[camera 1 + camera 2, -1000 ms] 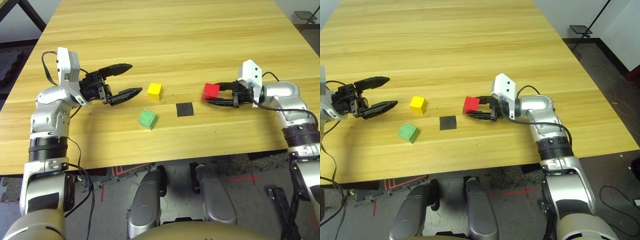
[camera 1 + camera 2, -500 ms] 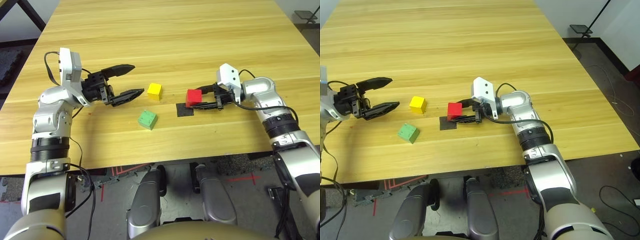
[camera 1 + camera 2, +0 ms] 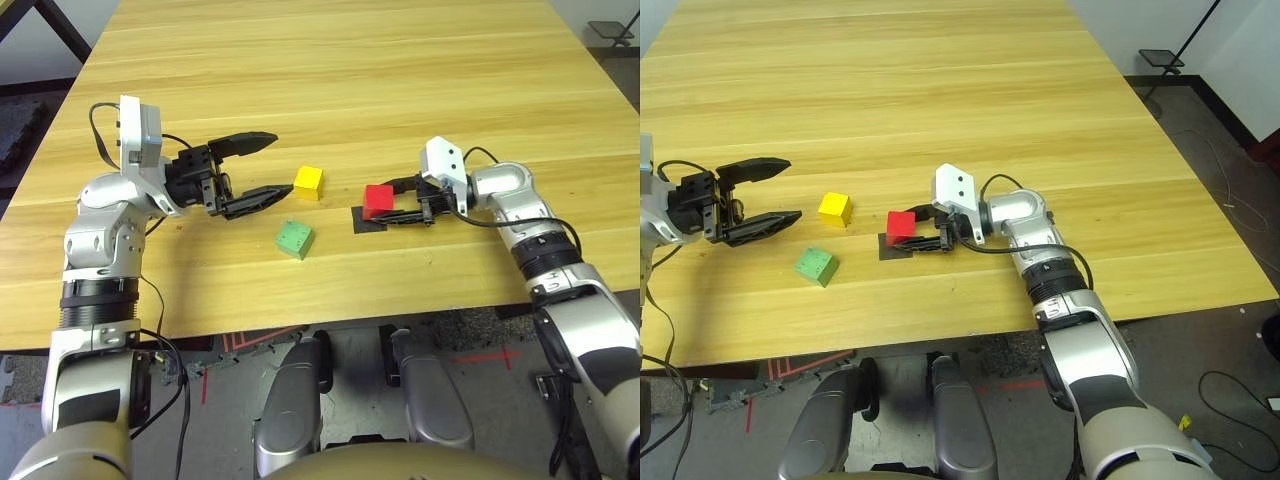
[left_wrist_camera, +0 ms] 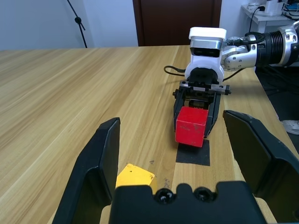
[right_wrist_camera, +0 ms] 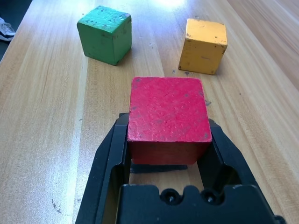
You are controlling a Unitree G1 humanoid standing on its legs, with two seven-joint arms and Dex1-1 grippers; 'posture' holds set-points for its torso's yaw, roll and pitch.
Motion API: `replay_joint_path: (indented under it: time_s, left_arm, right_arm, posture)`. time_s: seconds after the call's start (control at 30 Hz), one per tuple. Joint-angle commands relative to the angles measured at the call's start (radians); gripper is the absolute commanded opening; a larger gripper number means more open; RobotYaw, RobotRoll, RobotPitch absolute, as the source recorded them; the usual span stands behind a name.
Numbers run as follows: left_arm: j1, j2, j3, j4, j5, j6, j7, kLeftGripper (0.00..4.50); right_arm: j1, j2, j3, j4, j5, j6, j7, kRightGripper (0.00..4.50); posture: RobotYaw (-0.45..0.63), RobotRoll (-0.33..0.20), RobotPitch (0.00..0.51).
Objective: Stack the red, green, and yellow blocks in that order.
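- The small matte red cube (image 3: pixel 378 201) is a little right of the frame's centre in the left eye view, at the flat thin black square patch (image 3: pixel 362 226), part of which shows beside it
- The right gripper (image 3: pixel 392 202), two black fingers on a silver arm, is closed on the red cube, one finger on either side
- The left gripper (image 3: pixel 281 167), also black-fingered, is spread wide with nothing between its fingers, in the upper left of the frame
- The small matte yellow cube (image 3: pixel 309 183) sits on the pale wooden table (image 3: pixel 330 90) near the lower fingertip of the left gripper, left of the red cube
- The small matte green cube (image 3: pixel 295 239) rests on the table below the yellow one, apart from it
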Motion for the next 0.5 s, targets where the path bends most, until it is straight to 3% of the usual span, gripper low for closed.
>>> replay_joint_path:
  time_s: [0.03, 0.5]
  left_arm:
    - [0.004, -0.004, -0.009, -0.001, -0.003, -0.007, -0.002, 4.50]
    - [0.003, -0.012, -0.005, -0.002, -0.001, -0.010, 0.016, 4.50]
  right_arm:
    - [0.029, -0.004, 0.008, 0.010, -0.016, -0.023, 0.000, 2.05]
    - [0.037, 0.019, 0.018, 0.034, -0.033, -0.046, -0.003, 2.05]
  posture:
    - [0.33, 0.013, 0.220]
    - [0.34, 0.014, 0.223]
